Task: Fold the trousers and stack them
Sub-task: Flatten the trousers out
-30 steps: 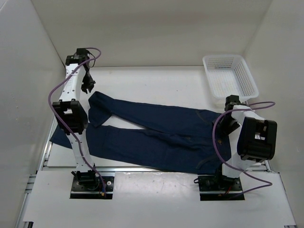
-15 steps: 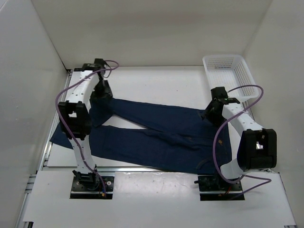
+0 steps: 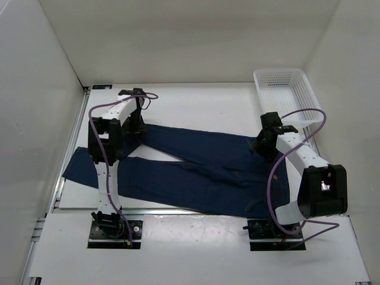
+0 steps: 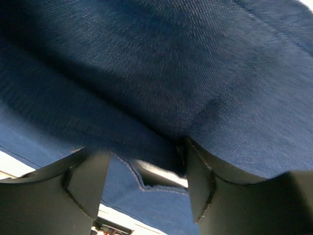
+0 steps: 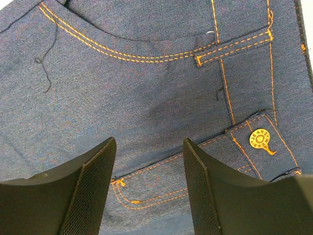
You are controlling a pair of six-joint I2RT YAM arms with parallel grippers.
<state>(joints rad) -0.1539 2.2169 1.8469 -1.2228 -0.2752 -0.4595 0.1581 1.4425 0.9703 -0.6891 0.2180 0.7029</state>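
Trousers point(image 3: 196, 169) flat, waistband near basket point(image 3: 286, 98).

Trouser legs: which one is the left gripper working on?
The far leg, the one nearer the back wall. The left gripper sits at its cuff end with jaws apart. The near leg stretches further left, with no gripper on it.

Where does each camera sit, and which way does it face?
Top view: high behind the arms, facing down at the table, jeans and basket; left arm and right arm show.
Left wrist view: on the left arm, facing down close onto a jeans leg; left hand shows, open.
Right wrist view: on the right arm, facing down at the jeans' waist and button; right hand shows, open.
Shared: all three see the jeans.
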